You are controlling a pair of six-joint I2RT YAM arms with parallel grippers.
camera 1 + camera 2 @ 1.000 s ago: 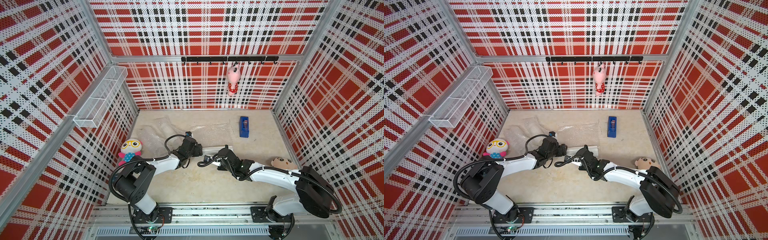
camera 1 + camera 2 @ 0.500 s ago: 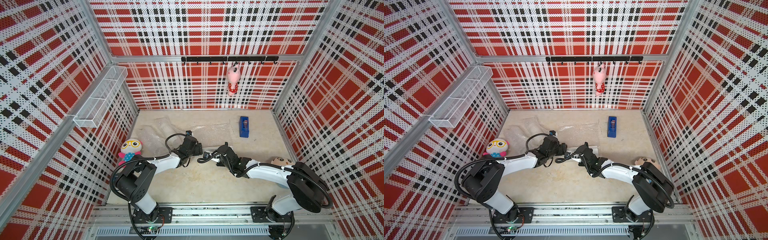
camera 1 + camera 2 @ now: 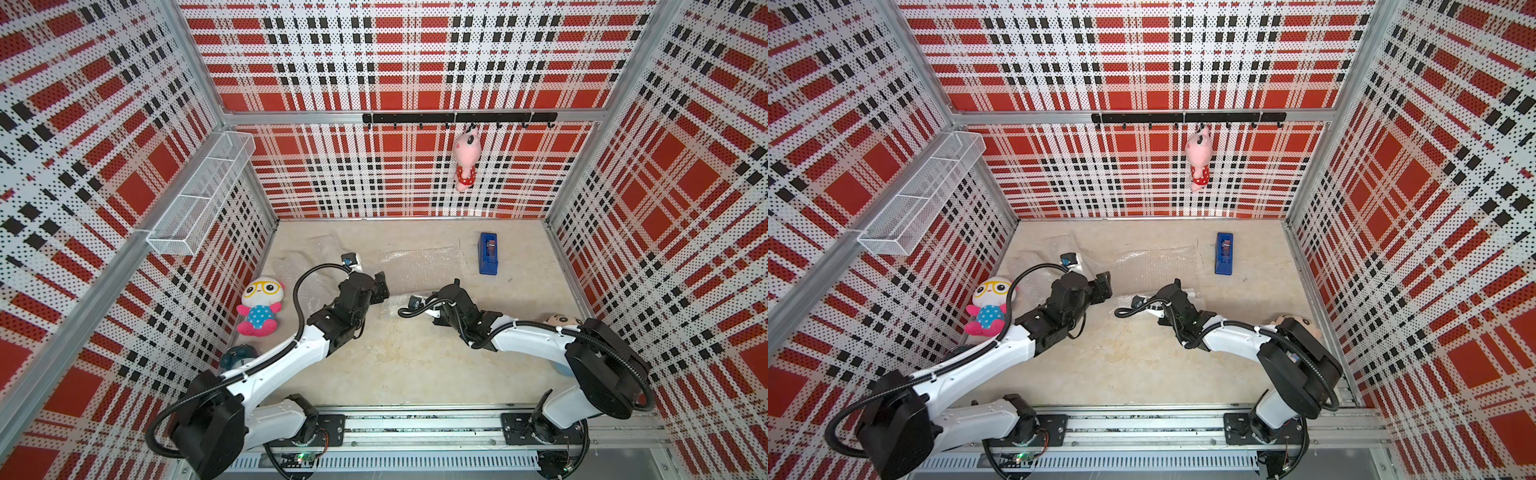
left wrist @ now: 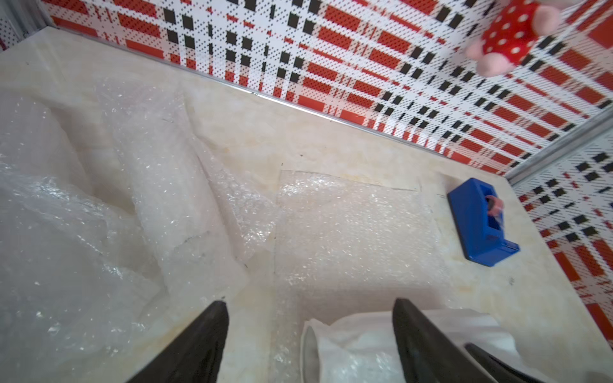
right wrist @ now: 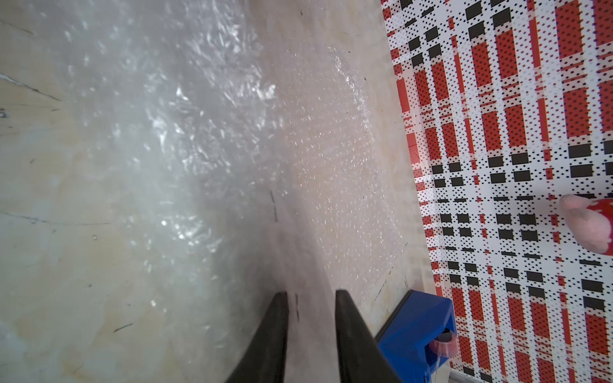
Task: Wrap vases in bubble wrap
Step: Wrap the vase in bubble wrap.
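Note:
A white vase (image 4: 361, 345) wrapped in bubble wrap lies on its side on the floor, its mouth facing my left gripper. My left gripper (image 4: 308, 301) is open wide, and the wrapped vase's end lies well below and beyond its raised, empty fingers. In a top view that bundle (image 3: 397, 307) lies between my left gripper (image 3: 381, 284) and my right gripper (image 3: 455, 287). My right gripper (image 5: 311, 293) is open by a narrow gap with nothing held, above a blurred sheet. A flat bubble wrap sheet (image 3: 419, 266) lies just behind. Crumpled bubble wrap (image 4: 99, 215) sits at the back left.
A blue tape dispenser (image 3: 487, 253) stands at the back right, well apart from my right gripper's fingers (image 5: 414, 328). A plush doll (image 3: 259, 305) sits by the left wall, and another plush head (image 3: 563, 320) by the right arm. A pink toy (image 3: 466, 160) hangs on the back wall.
My right gripper's jaws have come apart from shut, and its wrist has shifted a little toward the back. The left arm has risen.

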